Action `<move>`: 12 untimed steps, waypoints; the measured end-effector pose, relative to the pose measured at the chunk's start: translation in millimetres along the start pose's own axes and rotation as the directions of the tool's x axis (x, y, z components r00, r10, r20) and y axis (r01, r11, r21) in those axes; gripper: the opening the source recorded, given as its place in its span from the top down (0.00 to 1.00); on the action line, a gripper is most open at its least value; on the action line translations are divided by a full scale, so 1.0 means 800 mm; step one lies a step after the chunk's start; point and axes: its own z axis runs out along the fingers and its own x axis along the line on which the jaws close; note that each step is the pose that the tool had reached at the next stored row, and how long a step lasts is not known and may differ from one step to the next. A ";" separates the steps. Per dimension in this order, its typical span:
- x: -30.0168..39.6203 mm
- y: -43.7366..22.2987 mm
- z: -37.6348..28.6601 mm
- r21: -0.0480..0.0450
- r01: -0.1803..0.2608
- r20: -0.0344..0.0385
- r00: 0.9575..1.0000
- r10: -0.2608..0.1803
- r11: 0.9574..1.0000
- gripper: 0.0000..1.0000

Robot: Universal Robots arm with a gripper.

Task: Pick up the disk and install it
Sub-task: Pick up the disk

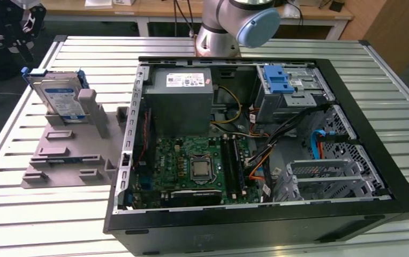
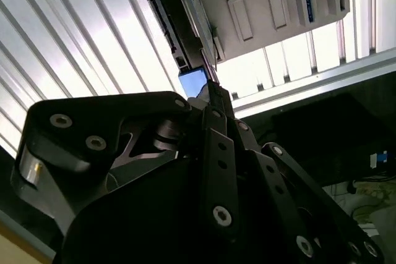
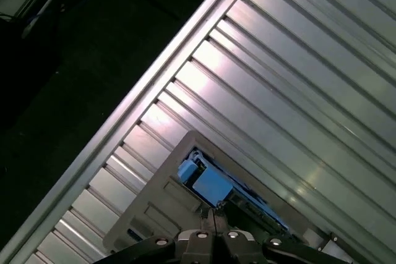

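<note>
In the exterior view, the disk (image 1: 60,99) stood on edge in a grey holder (image 1: 69,155) on the slatted table (image 1: 47,225), at the exterior view's left. It was just beside an open computer case (image 1: 262,225). The gripper (image 1: 19,37) hung at the far left corner, beyond the disk and apart from it. Inside the case, a grey power supply (image 1: 179,101) sat at the far side, with a blue clip (image 1: 279,80) in the bay to its right.

In the second wrist view, the gripper (image 2: 211,85) had its fingertips drawn together with nothing between them. Past them lay the disk (image 2: 179,23), seen edge-on in the holder (image 2: 284,4).

In the first wrist view, the narrowed gripper (image 3: 213,217) pointed at the disk's (image 3: 210,183) blue frame, clear of it.
</note>
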 end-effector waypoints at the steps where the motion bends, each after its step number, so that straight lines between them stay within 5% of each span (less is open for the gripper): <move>1: 0.0000 0.0000 0.0000 0.000 0.010 0.000 1.000 -0.010 1.000 0.89; 12: 0.0000 0.0000 0.0000 0.000 0.053 -0.002 0.999 -0.053 0.999 0.89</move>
